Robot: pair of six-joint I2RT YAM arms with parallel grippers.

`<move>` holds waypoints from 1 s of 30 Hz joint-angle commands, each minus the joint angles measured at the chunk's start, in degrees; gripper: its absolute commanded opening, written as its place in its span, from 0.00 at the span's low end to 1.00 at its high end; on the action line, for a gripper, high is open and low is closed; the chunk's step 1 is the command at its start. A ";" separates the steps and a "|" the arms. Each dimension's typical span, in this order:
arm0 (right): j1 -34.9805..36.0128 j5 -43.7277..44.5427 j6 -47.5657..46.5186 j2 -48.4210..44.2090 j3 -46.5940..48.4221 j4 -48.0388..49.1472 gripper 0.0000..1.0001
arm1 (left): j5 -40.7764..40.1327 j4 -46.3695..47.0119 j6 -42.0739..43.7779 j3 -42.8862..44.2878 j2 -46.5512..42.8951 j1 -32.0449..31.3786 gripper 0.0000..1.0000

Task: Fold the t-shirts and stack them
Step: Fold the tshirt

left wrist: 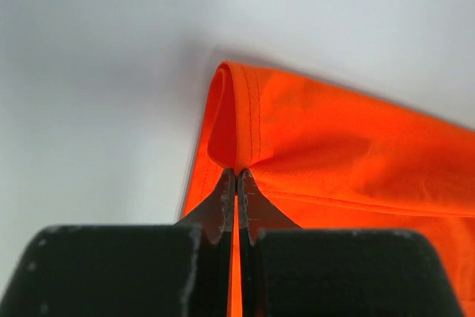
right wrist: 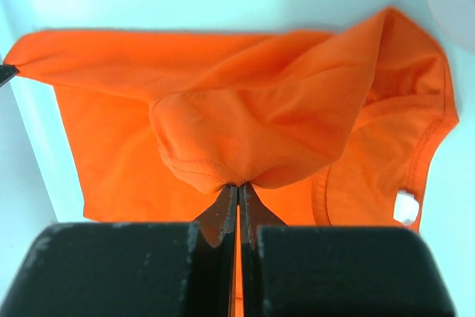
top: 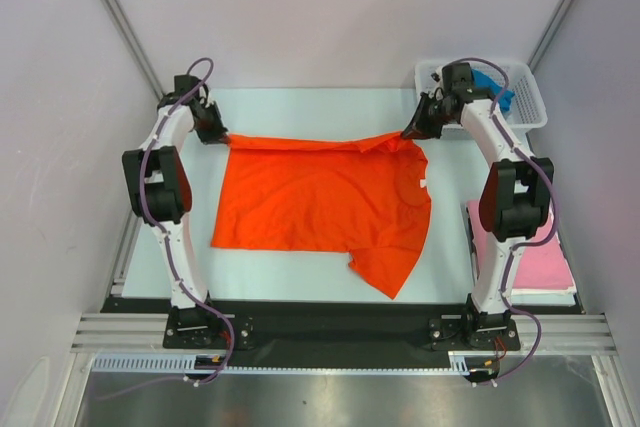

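Observation:
The orange-red t-shirt point(top: 320, 202) lies spread on the table's middle, one sleeve toward the near edge. My left gripper point(top: 218, 134) is shut on its far left hem corner point(left wrist: 237, 120). My right gripper point(top: 412, 133) is shut on its far right sleeve, bunched at the jaws point(right wrist: 245, 139). The far edge hangs taut between both grippers. The pink t-shirt point(top: 545, 259) lies folded at the right edge, partly behind the right arm. The blue t-shirt point(top: 497, 90) sits in the basket.
A white mesh basket point(top: 530, 97) stands at the far right corner. The table's pale mat point(top: 300, 282) shows around the shirt. Grey walls close in the sides and back.

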 commanded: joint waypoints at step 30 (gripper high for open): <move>-0.38 2.14 -2.75 -8.56 -19.93 1.89 0.00 | -0.82 0.04 1.90 -14.95 -6.50 0.40 0.00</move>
